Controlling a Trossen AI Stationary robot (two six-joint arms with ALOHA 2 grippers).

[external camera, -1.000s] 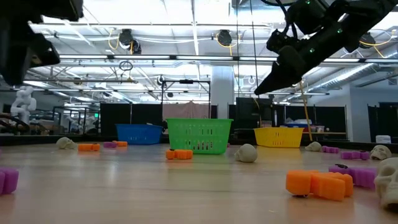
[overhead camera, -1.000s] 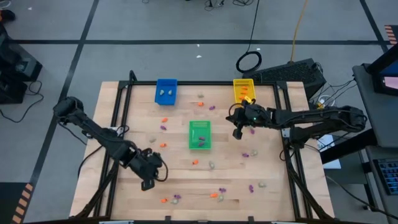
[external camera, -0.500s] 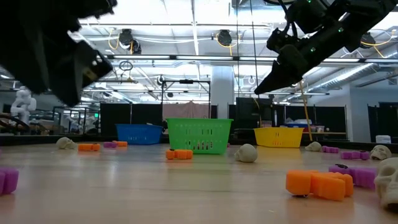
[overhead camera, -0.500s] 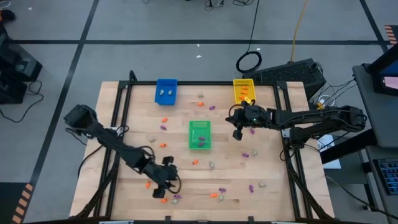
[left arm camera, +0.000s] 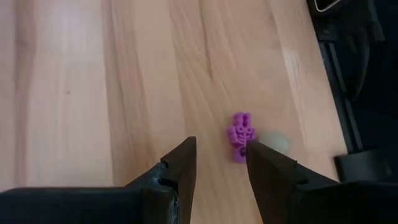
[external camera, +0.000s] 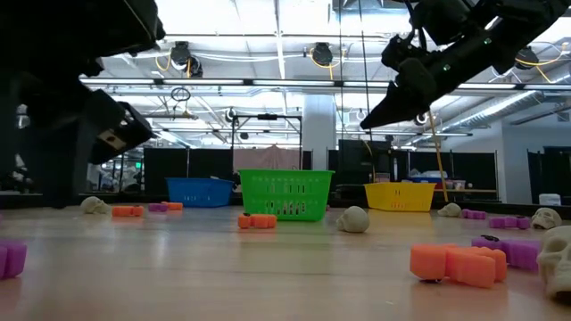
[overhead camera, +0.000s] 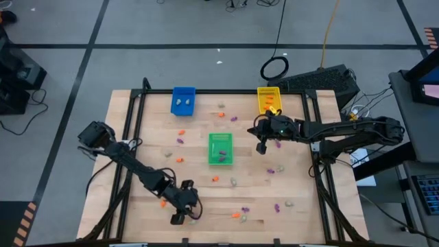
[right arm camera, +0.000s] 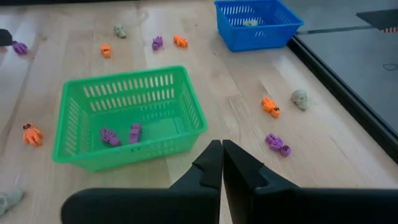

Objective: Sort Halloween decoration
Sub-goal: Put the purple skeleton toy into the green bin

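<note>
Near the front edge of the table [overhead camera: 123,103], I am hovering my left gripper [left arm camera: 219,163] with its fingers [left arm camera: 180,171] spread apart and nothing between them, just above the bare wood beside a purple trinket [left arm camera: 240,135] and a pale skull trinket [left arm camera: 272,142] that are lying touching each other. Over the back right part of the table, I am holding my right gripper [right arm camera: 222,163] pinched fully together on nothing, raised above the wood between the green tray [overhead camera: 220,148] and the yellow tray [overhead camera: 269,99]. Two purple pieces [right arm camera: 120,134] are lying inside the green tray, two pale ones are sitting in the blue tray [overhead camera: 183,100], and orange ones are resting in the yellow tray. Many other orange, purple and pale trinkets are lying scattered loose over the wood.
</note>
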